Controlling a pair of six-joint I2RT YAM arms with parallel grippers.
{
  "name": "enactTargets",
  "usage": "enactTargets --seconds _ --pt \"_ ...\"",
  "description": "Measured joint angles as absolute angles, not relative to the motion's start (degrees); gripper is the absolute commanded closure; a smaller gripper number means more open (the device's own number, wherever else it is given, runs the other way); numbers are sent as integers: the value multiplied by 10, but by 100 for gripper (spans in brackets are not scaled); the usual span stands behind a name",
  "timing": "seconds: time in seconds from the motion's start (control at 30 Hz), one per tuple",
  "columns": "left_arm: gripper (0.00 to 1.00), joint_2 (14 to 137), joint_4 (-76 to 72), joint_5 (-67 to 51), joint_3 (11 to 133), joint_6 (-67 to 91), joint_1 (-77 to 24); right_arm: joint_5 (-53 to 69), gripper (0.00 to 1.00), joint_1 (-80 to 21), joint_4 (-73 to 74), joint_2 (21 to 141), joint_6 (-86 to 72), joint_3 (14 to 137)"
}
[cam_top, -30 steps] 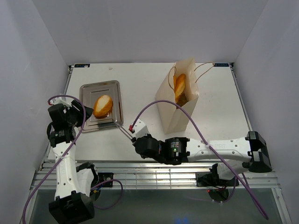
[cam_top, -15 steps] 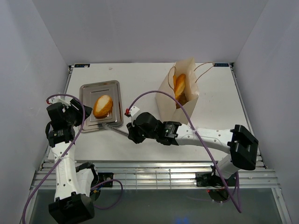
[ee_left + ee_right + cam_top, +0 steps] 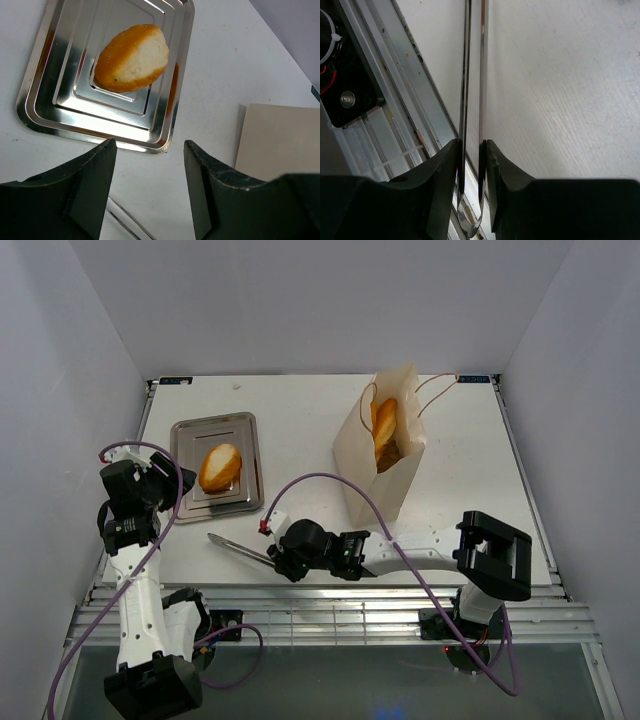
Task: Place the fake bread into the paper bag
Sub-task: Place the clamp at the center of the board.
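One oval roll of fake bread (image 3: 220, 467) (image 3: 131, 58) lies in the steel tray (image 3: 180, 430) (image 3: 35, 95). More golden fake bread (image 3: 385, 430) stands inside the open paper bag (image 3: 375, 485) at the right of the table; a bag wall (image 3: 275, 135) shows in the left wrist view. My right gripper (image 3: 276, 558) (image 3: 471, 145) is shut on the handle end of silver tongs (image 3: 235, 547) (image 3: 474, 75), which point left along the table's near edge with nothing between their tips. My left gripper (image 3: 165, 480) (image 3: 150, 145) hangs open and holds nothing, just short of the tray's near corner.
A metal rail frame (image 3: 330, 610) (image 3: 375, 140) runs along the table's near edge, right beside the tongs. A purple cable (image 3: 330, 480) loops over the right arm near the bag. White walls close in the table on three sides.
My right arm has drawn back from the tray's near edge toward the table's front edge, taking the tongs with it. The left arm and the roll have not moved.
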State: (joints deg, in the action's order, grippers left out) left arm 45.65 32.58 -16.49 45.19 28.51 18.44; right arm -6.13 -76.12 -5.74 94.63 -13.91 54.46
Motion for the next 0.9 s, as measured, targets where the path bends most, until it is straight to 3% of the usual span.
enactTargets --seconds 0.37,0.53,0.9 --pt "34 451 326 -163 452 284 184 -115 54 -793 -136 1004 -113 489" --pt "34 450 326 -163 452 284 184 -150 37 -800 -199 1010 -98 465" --pt "33 450 326 -163 451 283 184 -158 32 -803 -239 1045 -54 489"
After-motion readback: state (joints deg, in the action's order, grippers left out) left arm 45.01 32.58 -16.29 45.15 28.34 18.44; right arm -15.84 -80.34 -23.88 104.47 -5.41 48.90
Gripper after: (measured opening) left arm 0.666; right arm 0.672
